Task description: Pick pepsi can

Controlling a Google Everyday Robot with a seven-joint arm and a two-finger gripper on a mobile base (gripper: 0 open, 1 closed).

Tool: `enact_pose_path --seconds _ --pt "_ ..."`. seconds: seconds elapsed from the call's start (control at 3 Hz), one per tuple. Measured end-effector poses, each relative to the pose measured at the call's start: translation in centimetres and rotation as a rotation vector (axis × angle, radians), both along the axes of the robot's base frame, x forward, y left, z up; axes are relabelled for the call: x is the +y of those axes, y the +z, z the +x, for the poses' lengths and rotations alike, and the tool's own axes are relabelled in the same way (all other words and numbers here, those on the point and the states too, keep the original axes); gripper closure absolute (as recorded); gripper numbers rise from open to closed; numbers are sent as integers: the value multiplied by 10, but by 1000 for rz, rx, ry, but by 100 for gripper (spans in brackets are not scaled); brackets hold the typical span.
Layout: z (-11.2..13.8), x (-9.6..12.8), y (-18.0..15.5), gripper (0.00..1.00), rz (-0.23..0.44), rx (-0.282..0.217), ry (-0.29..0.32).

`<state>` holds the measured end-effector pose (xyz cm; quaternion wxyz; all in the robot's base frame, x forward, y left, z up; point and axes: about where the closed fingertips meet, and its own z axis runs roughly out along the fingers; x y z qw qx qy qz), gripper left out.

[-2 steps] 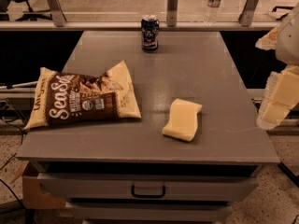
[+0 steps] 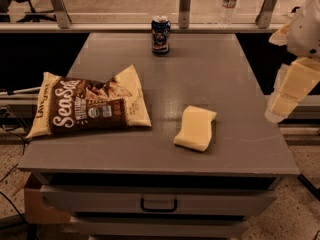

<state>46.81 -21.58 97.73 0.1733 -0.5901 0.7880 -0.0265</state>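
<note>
Only the gripper (image 2: 286, 96) has shifted, a little inward, beside the right edge of the table (image 2: 235, 79); whether it is open or holds anything you cannot tell. Your can (image 2: 160, 35) stands upright at the far edge, well apart from it. You should probably reach across the bare right side, keep level, and grip its middle. The drawer (image 2: 159, 200) is shut, its contents hidden.

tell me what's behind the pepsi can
Behind the pepsi can runs a ledge with a metal post; a water bottle stands farther right. The can hides the ledge strip directly behind it. The gripper hangs right of the table.
</note>
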Motion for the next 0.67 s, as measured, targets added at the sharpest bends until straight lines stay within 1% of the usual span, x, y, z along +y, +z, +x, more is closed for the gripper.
enact_pose_path --seconds 0.33,0.67 --pt "67 14 -10 0 64 -1 -21" --pt "122 24 -19 0 177 -41 -141"
